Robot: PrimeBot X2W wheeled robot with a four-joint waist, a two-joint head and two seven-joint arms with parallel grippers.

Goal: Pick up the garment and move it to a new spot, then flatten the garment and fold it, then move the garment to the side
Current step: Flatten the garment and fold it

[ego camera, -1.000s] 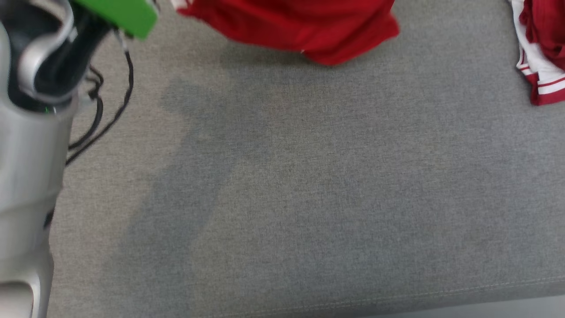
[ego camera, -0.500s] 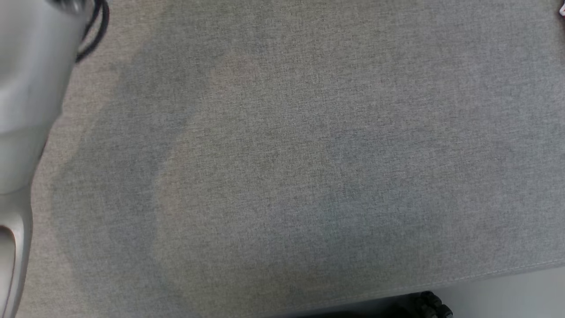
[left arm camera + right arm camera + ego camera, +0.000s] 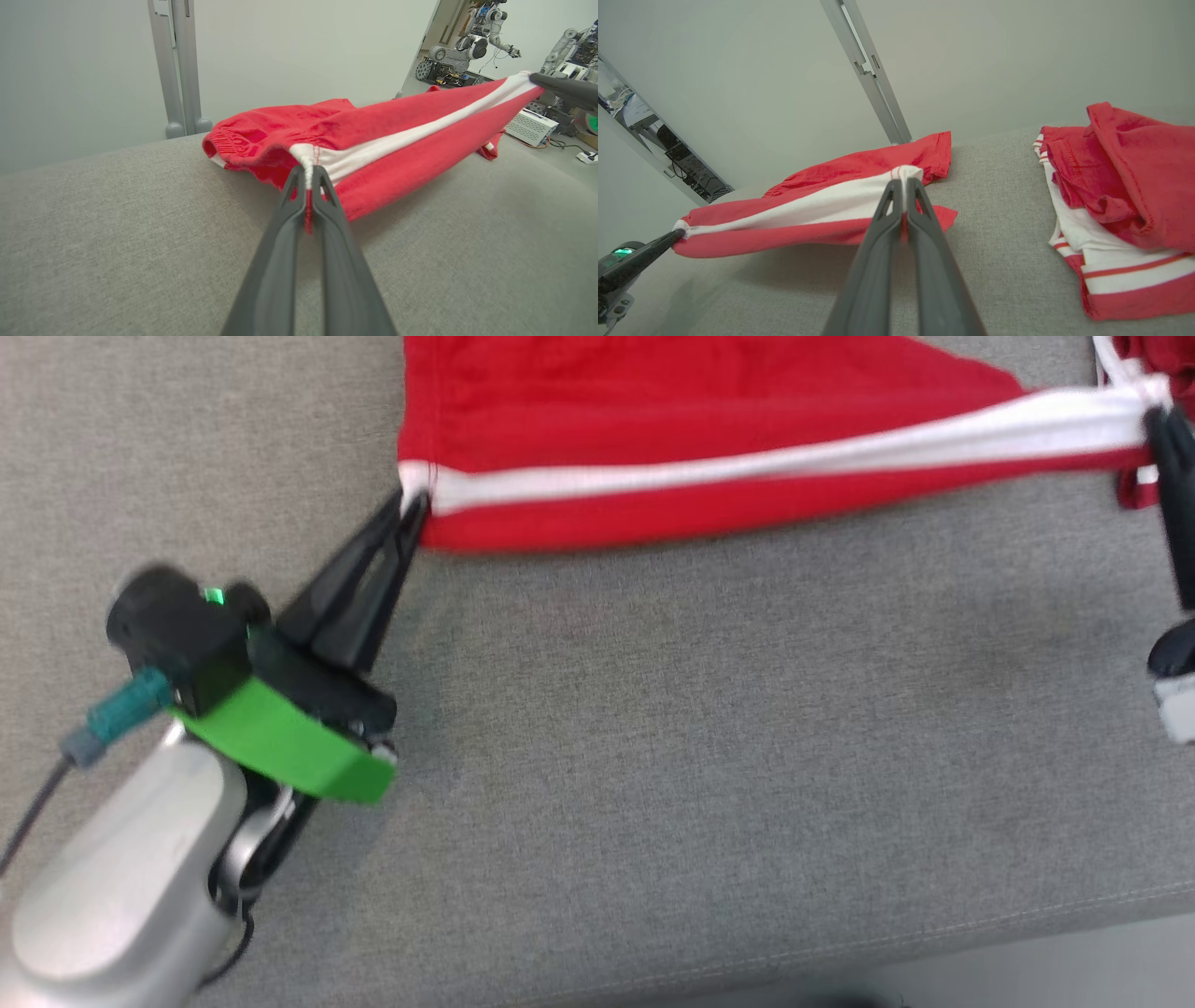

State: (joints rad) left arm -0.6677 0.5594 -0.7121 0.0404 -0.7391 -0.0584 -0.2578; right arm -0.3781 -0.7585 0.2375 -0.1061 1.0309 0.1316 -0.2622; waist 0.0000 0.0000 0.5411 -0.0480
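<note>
The garment [image 3: 672,448] is red cloth with a white side stripe, stretched taut between my two grippers over the grey cushion. My left gripper [image 3: 411,504] is shut on its left end, pinching the white stripe [image 3: 308,161]. At the far right edge my right gripper [image 3: 1158,425] is shut on the other end of the stripe. In the right wrist view my right gripper [image 3: 903,179] pinches the white band of the garment [image 3: 822,205], whose far part rests on the cushion while the held edge hangs above it.
A pile of other red and white clothes [image 3: 1120,200] lies on the cushion [image 3: 709,756] to the right of my right gripper. The cushion's front edge [image 3: 934,952] runs along the bottom. A metal post [image 3: 180,65] stands behind the cushion.
The head camera has swung, so the whole picture shifted. Both grippers and the stretched garment have come into the picture; earlier only my left arm and bare cushion showed.
</note>
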